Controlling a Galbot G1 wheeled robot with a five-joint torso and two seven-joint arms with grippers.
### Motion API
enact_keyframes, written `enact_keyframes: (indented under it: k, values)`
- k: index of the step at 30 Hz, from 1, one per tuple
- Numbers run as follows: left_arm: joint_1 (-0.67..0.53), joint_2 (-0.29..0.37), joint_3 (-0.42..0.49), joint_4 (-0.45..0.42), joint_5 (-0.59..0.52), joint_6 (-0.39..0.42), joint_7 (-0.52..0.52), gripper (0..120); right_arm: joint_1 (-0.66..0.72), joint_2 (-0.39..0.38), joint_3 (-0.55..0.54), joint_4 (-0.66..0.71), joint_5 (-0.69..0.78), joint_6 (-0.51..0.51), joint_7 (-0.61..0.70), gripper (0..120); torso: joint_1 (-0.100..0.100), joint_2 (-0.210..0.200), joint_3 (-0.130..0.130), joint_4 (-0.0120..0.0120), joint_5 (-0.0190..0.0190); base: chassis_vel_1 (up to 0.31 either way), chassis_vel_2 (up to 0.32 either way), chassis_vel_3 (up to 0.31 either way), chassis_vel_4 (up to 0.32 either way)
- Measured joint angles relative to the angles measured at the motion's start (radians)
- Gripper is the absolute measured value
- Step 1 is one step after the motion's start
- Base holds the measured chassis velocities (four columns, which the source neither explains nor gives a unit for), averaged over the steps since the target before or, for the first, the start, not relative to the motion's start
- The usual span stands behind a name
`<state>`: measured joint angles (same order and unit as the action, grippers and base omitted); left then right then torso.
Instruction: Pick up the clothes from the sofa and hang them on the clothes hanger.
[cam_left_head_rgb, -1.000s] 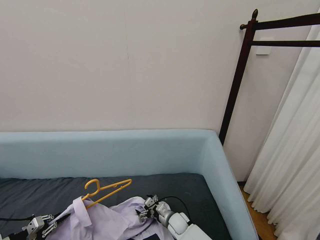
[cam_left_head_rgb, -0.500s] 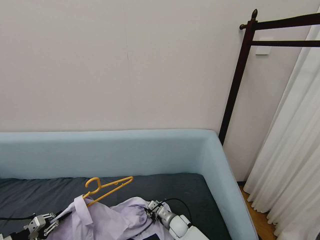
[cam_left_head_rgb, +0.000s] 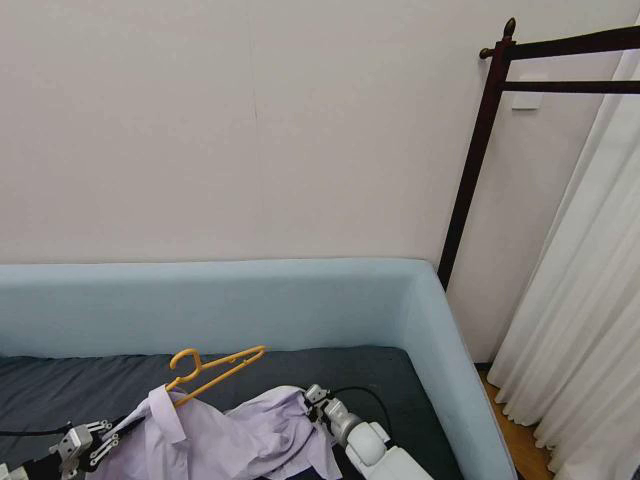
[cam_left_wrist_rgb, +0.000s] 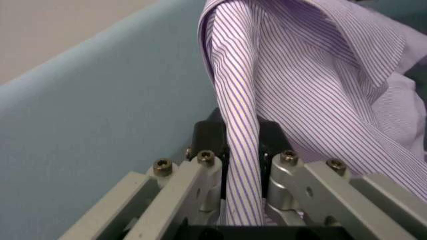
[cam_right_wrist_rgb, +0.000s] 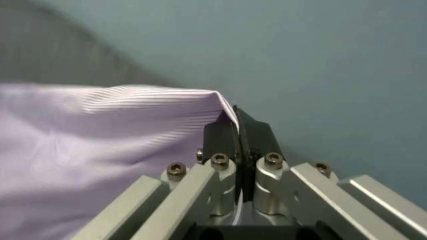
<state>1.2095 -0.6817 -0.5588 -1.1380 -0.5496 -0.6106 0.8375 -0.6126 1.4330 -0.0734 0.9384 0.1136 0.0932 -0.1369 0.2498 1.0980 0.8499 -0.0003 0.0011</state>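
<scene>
Now the lifting step: the left gripper (cam_left_wrist_rgb: 241, 145) clamps a fold of the lilac pinstriped cotton shirt (cam_left_head_rgb: 230, 440) on the pale blue upholstered sofa (cam_left_head_rgb: 250, 300), and the right gripper (cam_right_wrist_rgb: 237, 135) pinches its edge. Next, probably, it goes by its orange plastic hanger (cam_left_head_rgb: 232, 360) toward the dark wooden rack (cam_left_head_rgb: 468, 170). Since a second ago the right gripper has drawn rightward, spreading the cloth.

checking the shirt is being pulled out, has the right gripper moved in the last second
Yes. In the head view the right gripper, shut on the shirt, has shifted toward the robot's right, nearer the sofa's side wall.
</scene>
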Motion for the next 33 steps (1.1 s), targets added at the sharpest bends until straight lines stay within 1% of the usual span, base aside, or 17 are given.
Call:
enact_keyframes:
  k: [2, 3, 6, 7, 8, 11, 16, 18, 21, 23, 24, 26, 27, 30, 31, 33]
  values:
    - [-0.022, 0.005, 0.006, 0.006, -0.035, -0.006, 0.000, 7, 0.008, -0.050, 0.012, 0.098, 0.102, -0.012, 0.006, 0, 0.000, 0.000, 0.000, -0.0002, 0.0001, 0.000, 0.000, 0.000, 0.000]
    - [-0.022, 0.005, 0.006, 0.006, -0.035, -0.006, 0.000, 7, 0.008, -0.050, 0.012, 0.098, 0.102, -0.012, 0.006, 0, 0.000, 0.000, 0.000, -0.0002, 0.0001, 0.000, 0.000, 0.000, 0.000]
    - [-0.048, 0.015, 0.014, 0.007, -0.068, -0.011, 0.000, 7, 0.013, -0.119, 0.039, 0.230, 0.212, -0.034, 0.015, 0, 0.000, 0.000, 0.000, -0.0002, 0.0001, 0.000, 0.000, 0.000, 0.000]
    - [-0.054, 0.018, 0.017, 0.004, -0.076, -0.012, 0.000, 7, 0.013, -0.140, 0.053, 0.268, 0.238, -0.042, 0.017, 0, 0.000, 0.000, 0.000, -0.0002, 0.0002, 0.000, 0.000, 0.000, 0.000]
    - [-0.054, 0.018, 0.017, 0.004, -0.076, -0.012, 0.000, 7, 0.013, -0.140, 0.053, 0.268, 0.238, -0.042, 0.017, 0, 0.000, 0.000, 0.000, -0.0002, 0.0002, 0.000, 0.000, 0.000, 0.000]
    - [-0.075, 0.022, 0.025, -0.003, -0.093, -0.014, -0.001, 7, 0.002, -0.184, 0.100, 0.341, 0.280, -0.048, 0.024, 0, 0.000, 0.000, 0.000, -0.0002, 0.0002, 0.000, 0.000, 0.000, 0.000]
    - [-0.092, 0.021, 0.032, -0.005, -0.105, -0.019, -0.003, 7, -0.013, -0.215, 0.143, 0.380, 0.306, -0.048, 0.027, 0, 0.000, 0.000, 0.000, -0.0003, 0.0002, 0.000, 0.000, 0.000, 0.000]
    - [-0.099, 0.020, 0.036, -0.015, -0.129, -0.023, 0.003, 7, -0.019, -0.232, 0.155, 0.394, 0.317, -0.046, 0.038, 0, 0.000, 0.000, 0.000, -0.0001, 0.0002, 0.000, 0.000, 0.000, 0.000]
    - [-0.099, 0.019, 0.037, -0.038, -0.161, -0.023, 0.025, 7, -0.020, -0.239, 0.156, 0.400, 0.318, -0.045, 0.045, 0, 0.000, 0.000, 0.000, -0.0001, 0.0000, 0.000, 0.000, 0.000, 0.000]
    - [-0.091, 0.021, 0.037, -0.067, -0.196, -0.023, 0.064, 7, -0.019, -0.238, 0.156, 0.406, 0.319, -0.045, 0.056, 0, 0.000, 0.000, 0.000, -0.0002, 0.0000, 0.000, 0.000, 0.000, 0.000]
    - [-0.091, 0.021, 0.037, -0.067, -0.196, -0.023, 0.064, 7, -0.019, -0.238, 0.156, 0.406, 0.319, -0.045, 0.056, 0, 0.000, 0.000, 0.000, -0.0002, 0.0000, 0.000, 0.000, 0.000, 0.000]
    - [-0.071, 0.031, 0.034, -0.105, -0.222, -0.019, 0.132, 7, -0.013, -0.234, 0.156, 0.413, 0.322, -0.047, 0.071, 0, 0.000, 0.000, 0.000, -0.0001, 0.0001, 0.000, 0.000, 0.000, 0.000]
    - [-0.071, 0.031, 0.034, -0.105, -0.222, -0.019, 0.132, 7, -0.013, -0.234, 0.156, 0.413, 0.322, -0.047, 0.071, 0, 0.000, 0.000, 0.000, -0.0001, 0.0001, 0.000, 0.000, 0.000, 0.000]
    - [-0.048, 0.039, 0.023, -0.129, -0.226, -0.005, 0.211, 7, 0.000, -0.232, 0.161, 0.416, 0.325, -0.050, 0.080, 0, 0.000, 0.000, 0.000, 0.0001, 0.0001, 0.000, 0.000, 0.000, 0.000]
    - [-0.048, 0.039, 0.023, -0.129, -0.226, -0.005, 0.211, 7, 0.000, -0.232, 0.161, 0.416, 0.325, -0.050, 0.080, 0, 0.000, 0.000, 0.000, 0.0001, 0.0001, 0.000, 0.000, 0.000, 0.000]
    - [-0.038, 0.040, 0.013, -0.128, -0.195, 0.004, 0.268, 7, 0.014, -0.233, 0.171, 0.420, 0.338, -0.052, 0.087, 0, 0.000, 0.000, 0.000, 0.0002, -0.0001, 0.000, 0.000, 0.000, 0.000]
